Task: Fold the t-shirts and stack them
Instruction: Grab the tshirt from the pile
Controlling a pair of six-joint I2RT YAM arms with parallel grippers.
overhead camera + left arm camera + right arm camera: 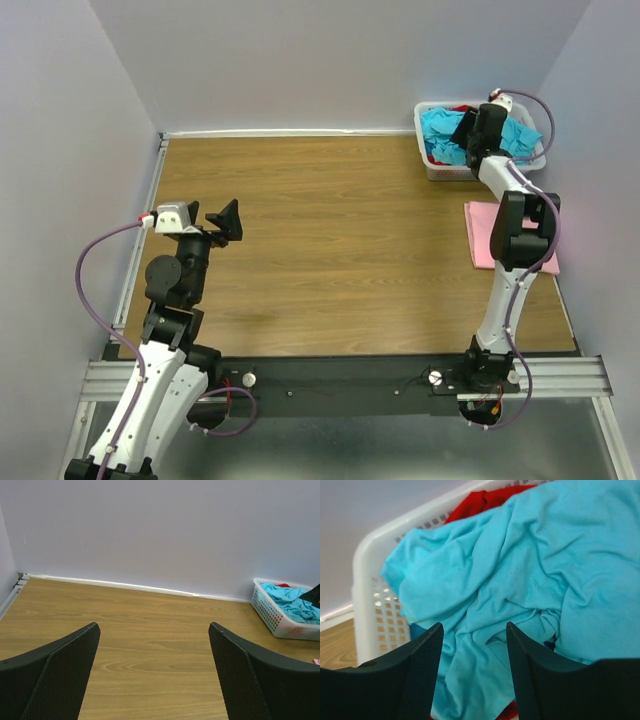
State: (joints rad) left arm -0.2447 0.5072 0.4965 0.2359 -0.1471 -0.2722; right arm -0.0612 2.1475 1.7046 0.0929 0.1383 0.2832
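Observation:
Crumpled turquoise t-shirts (437, 128) fill a white lattice basket (421, 112) at the table's far right corner. My right gripper (462, 133) reaches down into that pile. In the right wrist view its fingers (474, 626) stand apart, open, straddling a fold of turquoise t-shirt (520, 570) without pinching it. A pale pink t-shirt (482, 236) lies folded flat on the table near the basket, partly hidden by my right arm. My left gripper (228, 222) hovers over the left side of the table, wide open (154, 626) with only bare wood between its fingers.
A red cloth (485, 500) lies under the turquoise ones at the back of the basket (365, 590). The basket (272, 615) stands against the back wall. Walls close the table on the left, back and right.

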